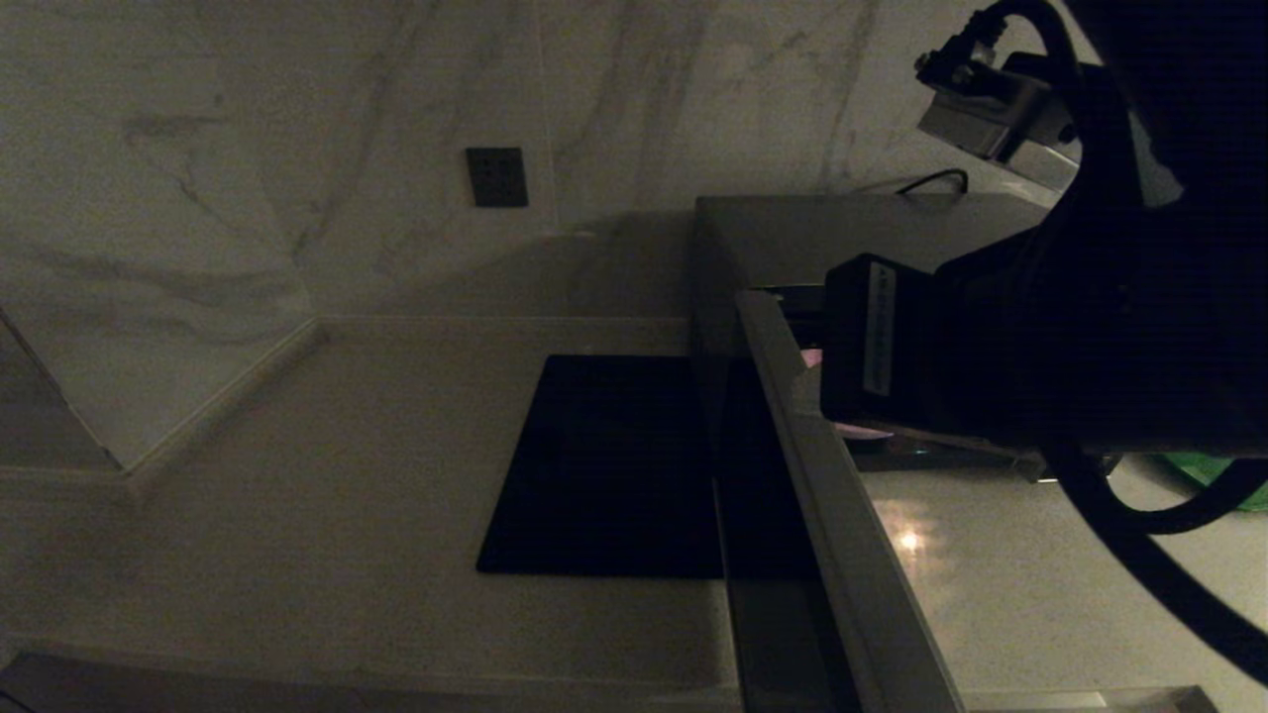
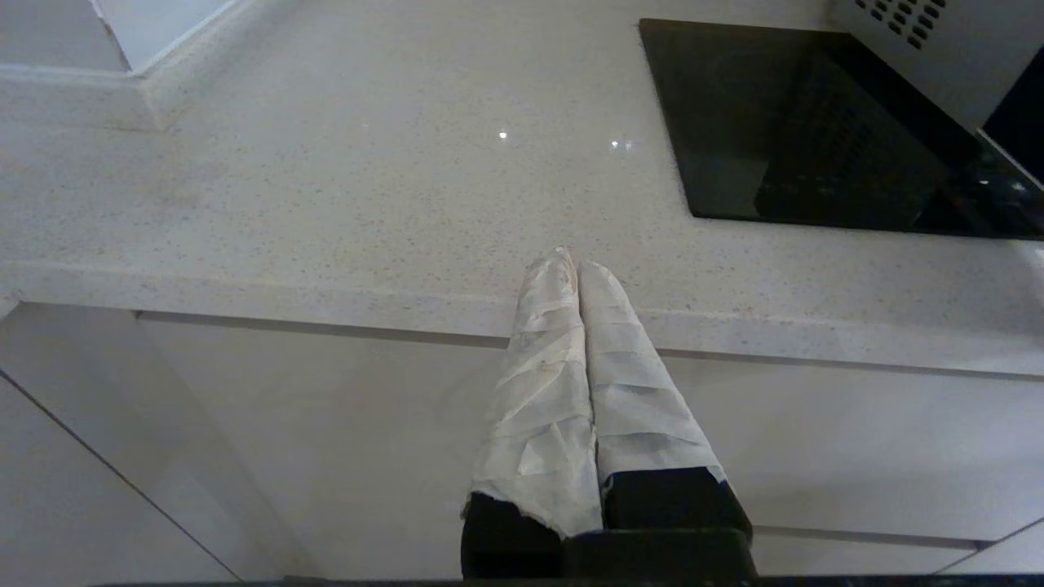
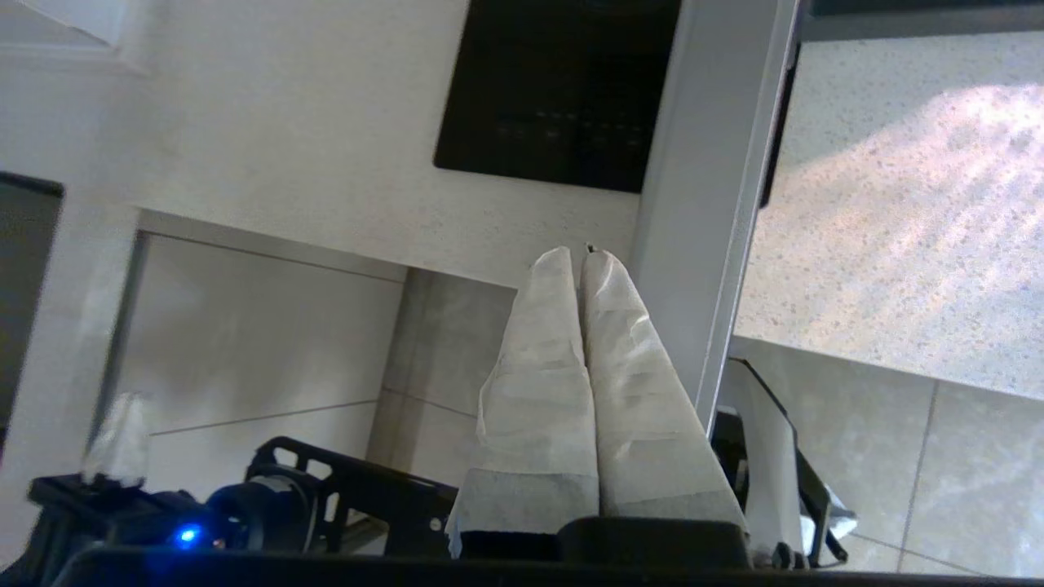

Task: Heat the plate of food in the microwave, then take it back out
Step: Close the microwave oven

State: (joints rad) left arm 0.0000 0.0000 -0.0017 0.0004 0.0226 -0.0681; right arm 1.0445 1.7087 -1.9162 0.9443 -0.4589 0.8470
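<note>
The microwave [image 1: 842, 233] stands on the counter with its door [image 1: 822, 475] swung out toward me. My right arm fills the right of the head view in front of the oven's opening. Slivers of the pale lilac plate [image 1: 860, 431] show past the arm; the food is hidden. In the right wrist view, my right gripper [image 3: 577, 257] is shut with nothing in it, its taped fingers [image 3: 628, 367] close beside the door's silver edge [image 3: 710, 204]. My left gripper [image 2: 575, 265] is parked low at the counter's front edge, shut and empty.
A flat black square cooktop [image 1: 604, 465] lies on the speckled counter [image 1: 347, 475] left of the microwave. A green tray [image 1: 1218, 470] peeks out at the far right. A marble wall with a dark socket [image 1: 496, 176] rises behind. White cabinet fronts [image 2: 326, 440] sit below the counter.
</note>
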